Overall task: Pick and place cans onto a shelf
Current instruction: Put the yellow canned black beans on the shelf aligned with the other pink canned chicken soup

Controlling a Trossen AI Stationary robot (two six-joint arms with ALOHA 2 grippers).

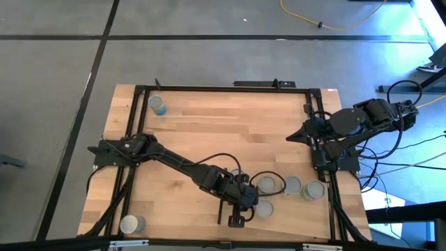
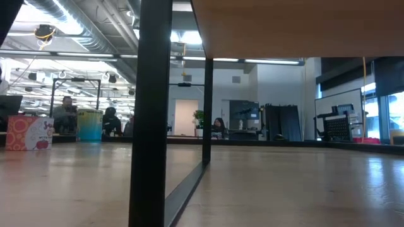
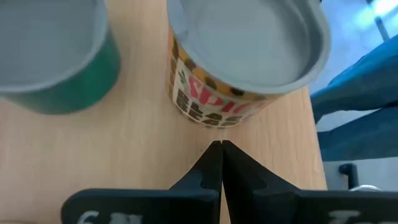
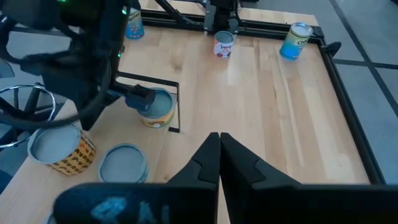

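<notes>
The shelf is a pale wood panel with a thin dark edge at the table's near right. Several cans stand on it, among them a grey-topped one and three in a row. My left gripper is shut and empty over the shelf. In its wrist view the shut fingertips point at the foot of a yellow-and-red patterned can, with a green can beside it. My right gripper is shut and empty, above the table's right side. My left gripper's shut fingertips stand right at the lower side wall of the patterned can, coming slanting down toward it. I cannot tell whether they touch it. The can stands upright on the shelf.
A blue can stands at the table's far left and a grey-topped can at the near left corner. A red-and-white can stands by the left arm's base. A black frame runs round the table. The shelf's edge drops off beside the patterned can.
</notes>
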